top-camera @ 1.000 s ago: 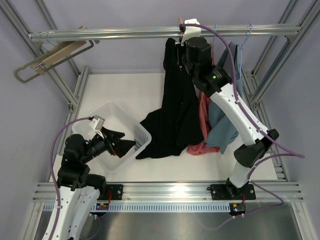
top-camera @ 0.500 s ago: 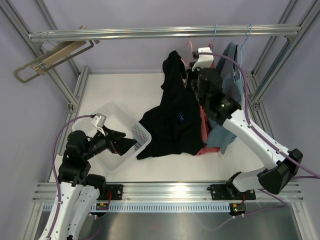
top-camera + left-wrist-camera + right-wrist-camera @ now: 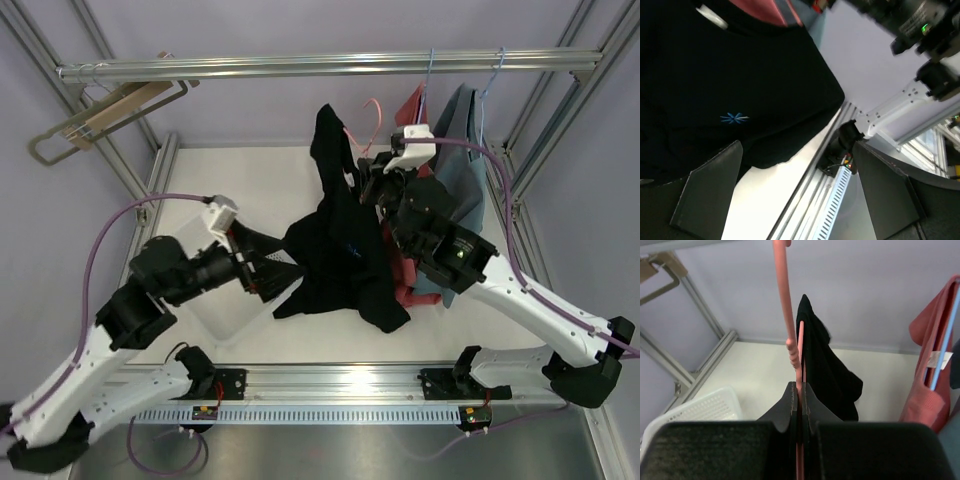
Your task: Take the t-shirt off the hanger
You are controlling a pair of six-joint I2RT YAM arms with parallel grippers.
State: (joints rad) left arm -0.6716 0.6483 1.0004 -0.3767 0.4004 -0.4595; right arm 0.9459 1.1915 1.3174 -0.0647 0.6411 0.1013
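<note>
We note right gripper pinched tight on the thin pink plastic hanger — black cloth t-shirt beyond its fingers. Left gripper spread wide, empty.

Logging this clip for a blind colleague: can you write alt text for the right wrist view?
The right end effector is shut on a pink hanger that rises upright, with a black t-shirt draped just beyond it. A white basket sits lower left, and a red shirt hangs at right.

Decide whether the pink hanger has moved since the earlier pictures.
Yes. The pink hanger has come off the top rail and now sits below it, nearer the arms.
</note>
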